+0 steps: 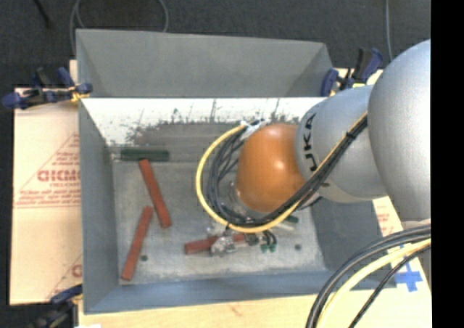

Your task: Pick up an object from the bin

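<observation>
Three letters [308, 143], "UKA", on arm [362, 156] over bin [196, 72]

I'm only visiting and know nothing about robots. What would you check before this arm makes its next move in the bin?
1. Gripper low inside the bin: ok, it is down near the front of the floor.
2. Something close enough to pick: ok, a short red-brown stick lies right beside it.
3. Stick already gripped: cannot tell from this view.
4. Close neighbours out of the way: not ok, a small green thing lies near its other side.
5. Other things far off: ok, the long red-brown sticks and the dark green bar lie apart at the left.
</observation>
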Tool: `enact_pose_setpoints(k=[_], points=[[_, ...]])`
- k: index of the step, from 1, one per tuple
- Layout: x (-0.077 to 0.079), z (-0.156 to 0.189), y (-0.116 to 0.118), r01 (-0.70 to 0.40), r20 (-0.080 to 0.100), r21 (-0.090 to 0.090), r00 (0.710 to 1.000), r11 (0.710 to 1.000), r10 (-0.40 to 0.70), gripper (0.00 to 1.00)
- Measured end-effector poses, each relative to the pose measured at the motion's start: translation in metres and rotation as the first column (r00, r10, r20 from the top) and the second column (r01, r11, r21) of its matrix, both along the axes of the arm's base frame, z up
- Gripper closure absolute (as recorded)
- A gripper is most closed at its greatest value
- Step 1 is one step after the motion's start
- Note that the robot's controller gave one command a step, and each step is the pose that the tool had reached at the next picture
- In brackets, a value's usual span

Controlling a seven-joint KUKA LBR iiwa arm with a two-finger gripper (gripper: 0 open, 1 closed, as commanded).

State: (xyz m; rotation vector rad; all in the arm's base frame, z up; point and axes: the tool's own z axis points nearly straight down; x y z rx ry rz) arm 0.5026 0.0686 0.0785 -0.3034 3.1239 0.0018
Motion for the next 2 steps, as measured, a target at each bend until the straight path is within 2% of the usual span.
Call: enact_pose_setpoints(k=[1, 2], points=[[0.0, 0.0, 0.0, 0.001, 0.0, 0.0, 1.0, 1.0, -0.001, 1.0], [-0.005, 0.194, -0.004, 0.036, 0.004, -0.001, 0.999, 0.999, -0.036, 1.0]])
